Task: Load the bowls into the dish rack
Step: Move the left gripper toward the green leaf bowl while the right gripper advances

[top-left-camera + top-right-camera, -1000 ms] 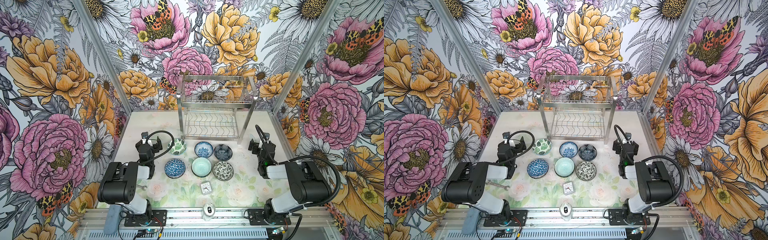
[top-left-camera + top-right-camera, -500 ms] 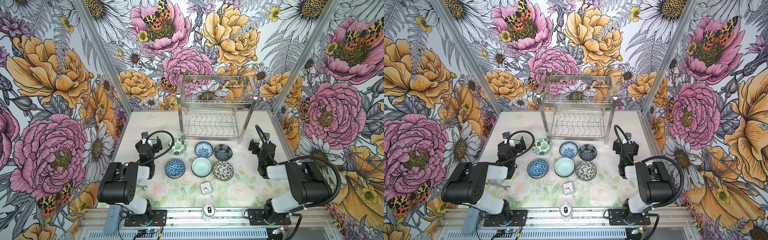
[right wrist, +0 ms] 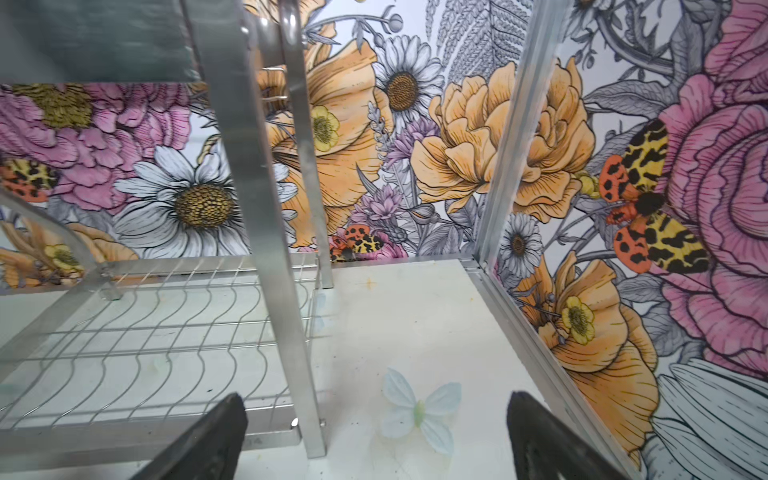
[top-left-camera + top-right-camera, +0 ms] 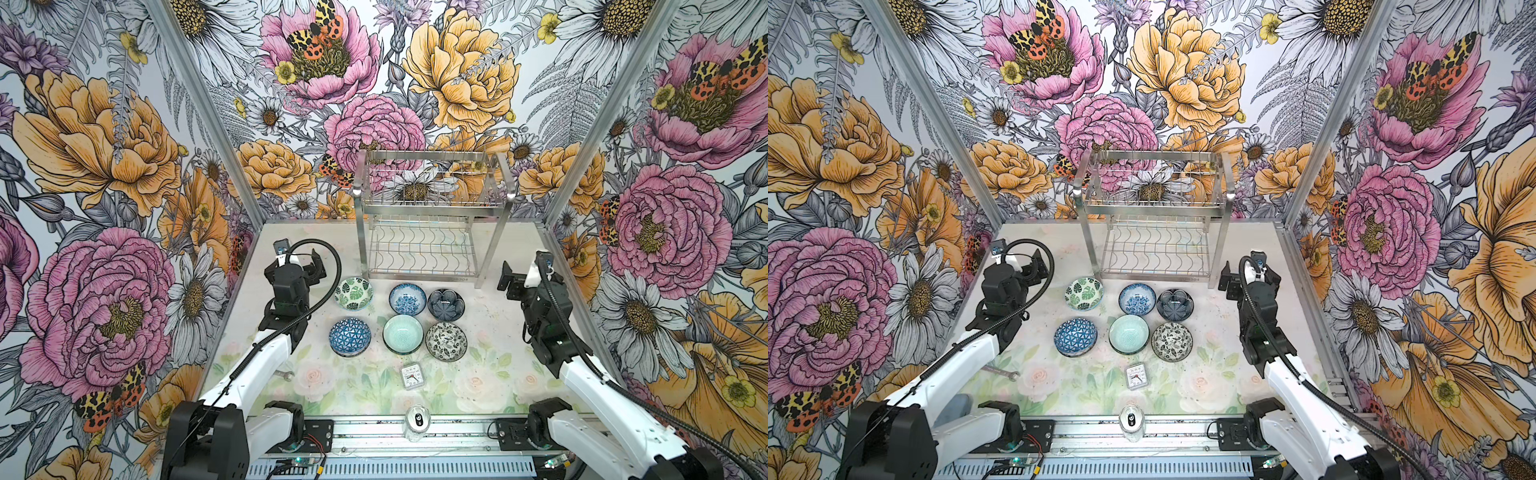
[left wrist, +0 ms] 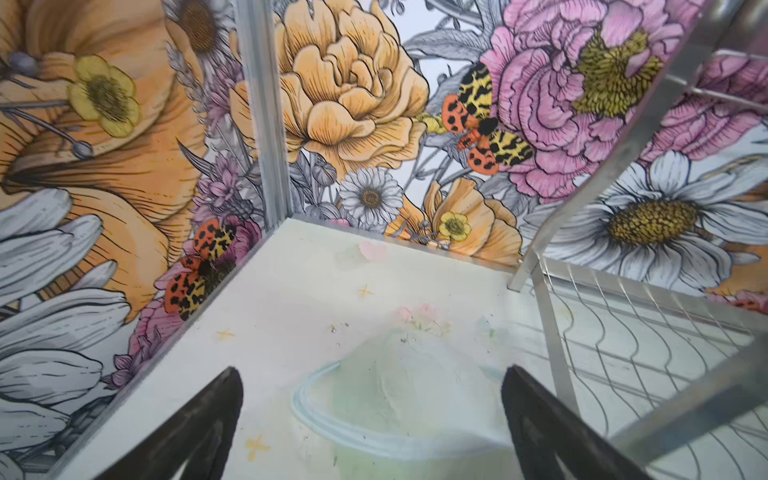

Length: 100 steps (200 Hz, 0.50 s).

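Spread wide on both sides, pinching nothing: so with the left gripper [image 5: 370,436], so with the right gripper [image 3: 374,436]. Straight ahead of the left jaws, only bare pale tabletop [image 5: 291,316], with a leg of the tall shiny stainless-steel wire dish rack [image 4: 432,210] off to the inner side. Just inward of the right jaws, that rack's low wavy-wire tier, empty. Behind and inward of both, six small round ceramic bowls [image 4: 402,333] in two rows, none loaded: green-leaf bowl [image 4: 353,293] nearest the left jaws, navy petal bowl [image 4: 445,304] nearest the right. Probably best to start with one of those: turn back, come down over the rim, straddle the wall, close gently, lift clear of the neighbours, then stand it on edge in a wavy slot. No bowl in either wrist view; found only in both top views. Slot wires far clearer from the wrists.
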Motion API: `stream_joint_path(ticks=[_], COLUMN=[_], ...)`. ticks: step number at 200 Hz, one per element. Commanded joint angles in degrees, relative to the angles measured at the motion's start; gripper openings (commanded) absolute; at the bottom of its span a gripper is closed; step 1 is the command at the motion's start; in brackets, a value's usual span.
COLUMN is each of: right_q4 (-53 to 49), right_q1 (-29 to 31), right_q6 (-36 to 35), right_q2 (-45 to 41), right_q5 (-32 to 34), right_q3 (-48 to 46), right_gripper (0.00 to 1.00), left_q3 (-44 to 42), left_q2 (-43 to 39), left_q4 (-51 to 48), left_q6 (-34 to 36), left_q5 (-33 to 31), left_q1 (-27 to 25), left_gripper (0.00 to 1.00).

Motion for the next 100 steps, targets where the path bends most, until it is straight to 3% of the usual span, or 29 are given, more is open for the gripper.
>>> stream_joint_path(ticks=[1, 100], right_q4=[-14.99, -18.51], right_q1=[3.26, 7.84], right_q6=[1.72, 3.25], right_q2=[-2.75, 4.36], right_q5=[-0.63, -2.11], right_q3=[3.64, 8.65], right_gripper=[1.00, 0.98], left_q3=[1.80, 3.22], left_q2=[1.69, 14.98], left_q4=[-13.92, -14.60], left_q6=[-4.13, -11.30], left_q5=[4.03, 24.02], left_q1=[-3.45, 1.50], left_gripper=[0.99, 0.97])
